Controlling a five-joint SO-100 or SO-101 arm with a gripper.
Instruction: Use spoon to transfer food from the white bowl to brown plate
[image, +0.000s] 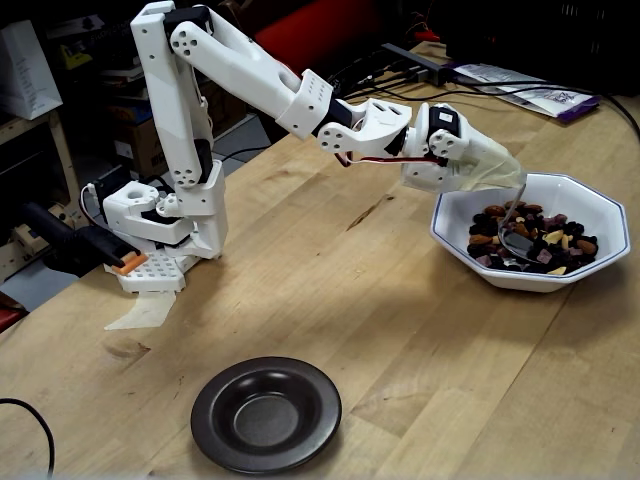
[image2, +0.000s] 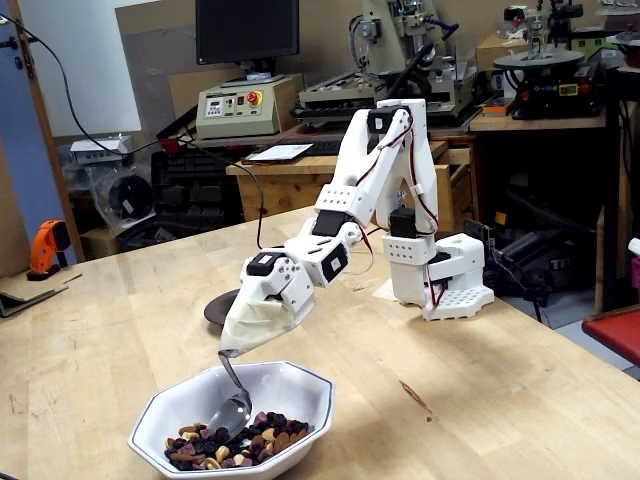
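Observation:
My gripper (image: 492, 172) is wrapped in whitish tape and shut on the spoon's handle; the fingers are hidden under the tape. The spoon (image: 517, 240) hangs down with its silver bowl dipped into the food (image: 555, 240), a trail mix of dark raisins, almonds and pale pieces. The food fills the white bowl (image: 600, 200) at the right in a fixed view. In both fixed views the gripper (image2: 250, 335) sits above the bowl's rim (image2: 160, 415), and the spoon (image2: 232, 410) touches the food (image2: 250, 450). The brown plate (image: 215, 410) lies empty near the front edge; the arm partly hides it (image2: 215, 310).
The arm's white base (image: 165, 215) is clamped at the table's left in a fixed view. Papers (image: 530, 95) and cables lie at the back right. A black cable (image: 30, 420) curls at the front left. An orange tool (image2: 45, 245) stands on the table.

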